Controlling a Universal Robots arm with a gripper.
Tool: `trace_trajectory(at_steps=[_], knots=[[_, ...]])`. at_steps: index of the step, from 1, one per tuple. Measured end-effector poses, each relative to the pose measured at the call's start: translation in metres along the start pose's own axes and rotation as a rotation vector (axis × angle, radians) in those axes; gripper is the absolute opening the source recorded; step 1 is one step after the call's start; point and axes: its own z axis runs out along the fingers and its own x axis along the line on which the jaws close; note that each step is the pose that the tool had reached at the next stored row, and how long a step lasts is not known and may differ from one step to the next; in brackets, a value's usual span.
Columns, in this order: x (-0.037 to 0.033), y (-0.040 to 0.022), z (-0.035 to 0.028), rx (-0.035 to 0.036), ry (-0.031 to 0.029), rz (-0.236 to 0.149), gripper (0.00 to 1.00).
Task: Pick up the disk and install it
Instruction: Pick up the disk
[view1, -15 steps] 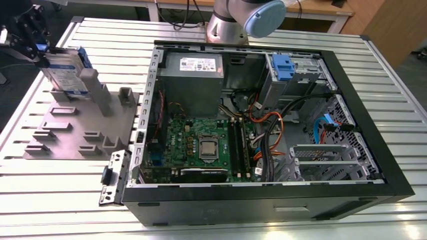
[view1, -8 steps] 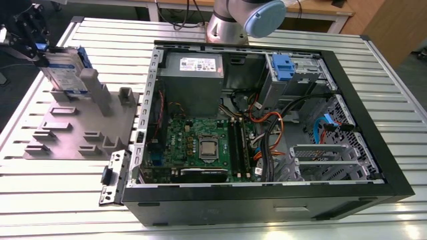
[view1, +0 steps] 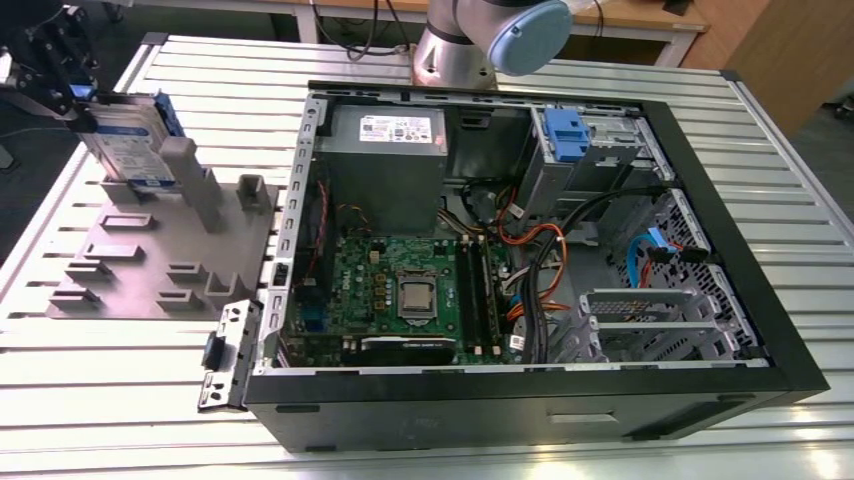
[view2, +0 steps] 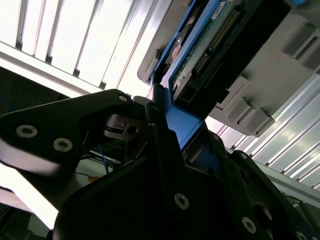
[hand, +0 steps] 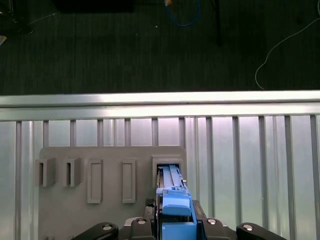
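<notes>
The gripper (view2: 175, 125) was clenched on the blue carrier edge of the disk (view2: 210, 40). The disk stood upright, its lower end seemingly in a slot of the grey holder (view1: 147, 265). Installation into the open computer case (view1: 507, 405), well apart, was not yet done.

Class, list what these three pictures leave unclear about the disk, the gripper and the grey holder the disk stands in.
- Exterior view: the gripper is partly cut off by the exterior view's left edge.
- Exterior view: the lower end of the disk is hidden inside a slot of the grey holder.
- First wrist view: the disk is seen edge-on, so its label cannot be made out.
- Second wrist view: the gripper's black body covers much of the disk.
</notes>
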Motion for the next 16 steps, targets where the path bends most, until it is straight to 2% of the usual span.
trace_trajectory(at_steps=[16], knots=[[-0.0001, 0.0001, -0.0041, -0.0002, 0.0001, 0.0, 0.36]])
